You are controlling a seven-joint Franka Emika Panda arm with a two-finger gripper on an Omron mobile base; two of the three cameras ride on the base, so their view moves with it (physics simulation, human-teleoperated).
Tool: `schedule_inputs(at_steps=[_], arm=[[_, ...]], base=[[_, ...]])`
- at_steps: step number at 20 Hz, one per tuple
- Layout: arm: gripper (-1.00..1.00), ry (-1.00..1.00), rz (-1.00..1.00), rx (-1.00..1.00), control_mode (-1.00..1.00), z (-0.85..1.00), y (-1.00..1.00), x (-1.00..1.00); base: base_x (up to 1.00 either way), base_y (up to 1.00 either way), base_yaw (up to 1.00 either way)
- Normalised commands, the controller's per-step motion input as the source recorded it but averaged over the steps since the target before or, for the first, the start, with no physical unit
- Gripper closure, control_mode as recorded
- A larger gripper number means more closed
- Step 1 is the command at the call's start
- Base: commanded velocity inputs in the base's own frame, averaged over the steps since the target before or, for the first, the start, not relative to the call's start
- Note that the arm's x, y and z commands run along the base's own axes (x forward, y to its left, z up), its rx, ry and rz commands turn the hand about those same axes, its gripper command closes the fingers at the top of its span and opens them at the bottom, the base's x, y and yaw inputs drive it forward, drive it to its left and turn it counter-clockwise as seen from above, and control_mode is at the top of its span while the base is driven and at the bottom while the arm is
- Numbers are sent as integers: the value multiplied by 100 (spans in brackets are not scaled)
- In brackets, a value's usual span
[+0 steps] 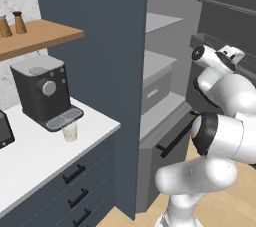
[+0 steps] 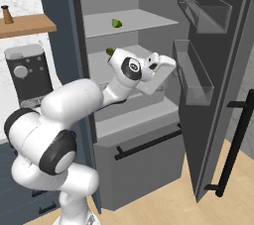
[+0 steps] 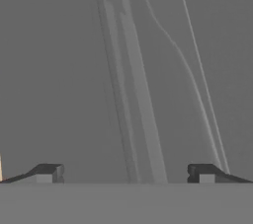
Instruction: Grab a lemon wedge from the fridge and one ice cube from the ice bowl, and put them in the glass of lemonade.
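Gripper fingertips spread wide with nothing between them, facing grey fridge interior, lemon wedge on upper shelf above and behind hand, olive fruit one shelf lower, glass of lemonade on counter beside coffee machine.

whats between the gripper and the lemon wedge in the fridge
In the right base view, bare shelf edge and open air separate the gripper from the lemon wedge on the upper shelf.
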Motion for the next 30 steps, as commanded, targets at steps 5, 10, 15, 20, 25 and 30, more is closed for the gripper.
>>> schedule_inputs(at_steps=[5, 10, 15, 20, 25, 30], arm=[[-100, 5, 0, 0, -100, -1, -77, 6], [-100, 9, 0, 0, -100, 0, -73, 12], [-100, 9, 0, 0, -100, -1, -90, 39], [-100, 4, 0, 0, -100, 0, -92, 38], [-100, -10, 2, 0, -100, 38, 36, -49], [-100, -13, 6, 0, -100, 40, 80, -48]], base=[[0, 0, 0], [0, 0, 0], [0, 0, 0], [0, 0, 0], [0, 0, 0], [0, 0, 0]])
